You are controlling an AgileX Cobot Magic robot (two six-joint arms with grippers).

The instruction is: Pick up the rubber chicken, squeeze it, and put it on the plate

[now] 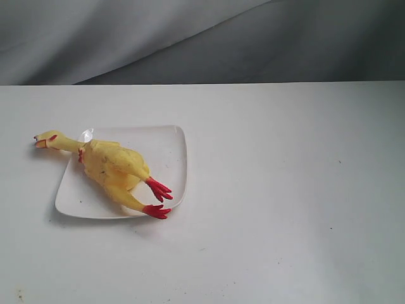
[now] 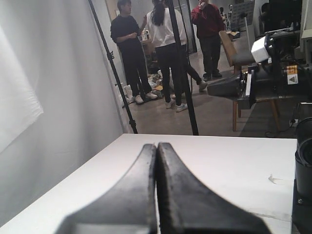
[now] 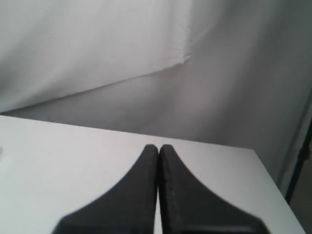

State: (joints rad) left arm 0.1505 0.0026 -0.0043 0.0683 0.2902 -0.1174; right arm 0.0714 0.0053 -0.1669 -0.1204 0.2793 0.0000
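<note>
both my left claw [image 2: 157,146] and right claw [image 3: 159,147] are pressed together, empty; the rubber chicken [image 1: 111,168] lies on the plate [image 1: 172,147] at the left of the desk [image 1: 285,190], head overhanging the far left corner; i judge a careless nudge there could drag it off.

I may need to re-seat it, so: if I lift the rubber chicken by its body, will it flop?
Likely a bit floppy: the rubber chicken has a thin neck reaching past the plate rim, which would probably droop. Its plump body looks soft, so expect give when squeezed.
</note>
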